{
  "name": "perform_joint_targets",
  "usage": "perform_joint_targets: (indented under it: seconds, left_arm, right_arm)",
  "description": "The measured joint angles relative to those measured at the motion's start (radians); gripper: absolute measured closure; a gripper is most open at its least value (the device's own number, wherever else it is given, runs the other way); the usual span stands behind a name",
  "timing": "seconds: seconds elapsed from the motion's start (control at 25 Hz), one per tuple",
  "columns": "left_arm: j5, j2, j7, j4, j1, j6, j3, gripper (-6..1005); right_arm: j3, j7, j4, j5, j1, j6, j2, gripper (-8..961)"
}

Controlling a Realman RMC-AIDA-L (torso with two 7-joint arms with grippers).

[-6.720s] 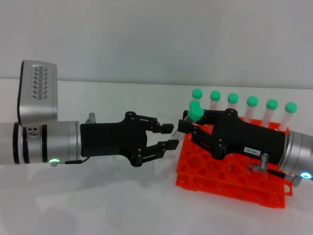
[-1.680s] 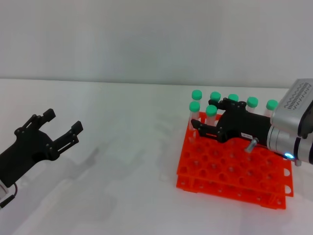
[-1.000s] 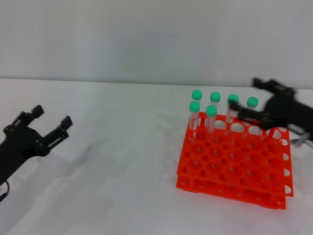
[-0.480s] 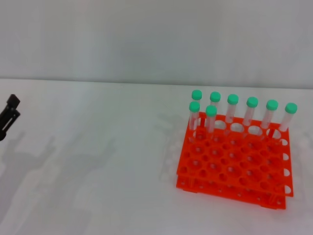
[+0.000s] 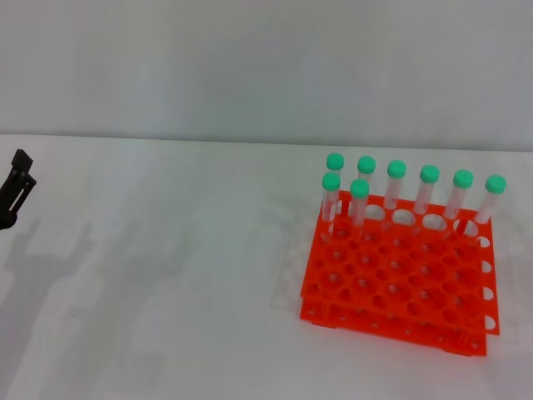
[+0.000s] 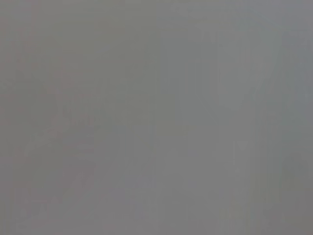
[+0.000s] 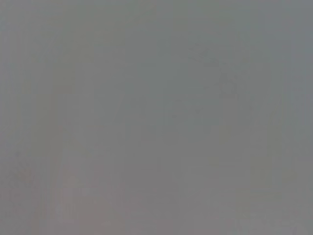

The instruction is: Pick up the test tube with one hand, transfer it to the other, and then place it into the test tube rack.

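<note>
The orange-red test tube rack (image 5: 398, 287) stands on the white table at the right in the head view. Several green-capped clear tubes stand upright in it. A back row runs across the rack. Two more stand in the second row at its left end: one at the corner (image 5: 331, 198), and the test tube (image 5: 359, 203) just right of it. No gripper touches the rack or any tube. Only a black tip of my left gripper (image 5: 17, 187) shows, at the far left edge. My right gripper is out of view. Both wrist views show only plain grey.
The white table (image 5: 183, 283) stretches between the left edge and the rack. A plain grey wall (image 5: 250, 67) runs behind it. Faint shadows lie on the table at the left.
My right gripper let go of the test tube in the rack's second row and withdrew out of view to the right. My left gripper withdrew to the far left edge.
</note>
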Motion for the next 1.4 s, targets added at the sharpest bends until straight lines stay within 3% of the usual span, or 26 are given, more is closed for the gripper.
perform_joint_targets:
  seconds: [0.56, 1.4]
  left_arm:
    - [-0.074, 0.007, 0.038, -0.005, -0.088, -0.054, -0.001, 110]
    - [-0.083, -0.004, 0.072, 0.080, -0.019, -0.058, -0.004, 109]
  right_arm:
    - [-0.002, -0.081, 0.130, 0.090, 0.011, -0.034, 0.004, 79]
    - [-0.005, -0.131, 0.160, 0.121, 0.002, -0.058, 0.003, 81]
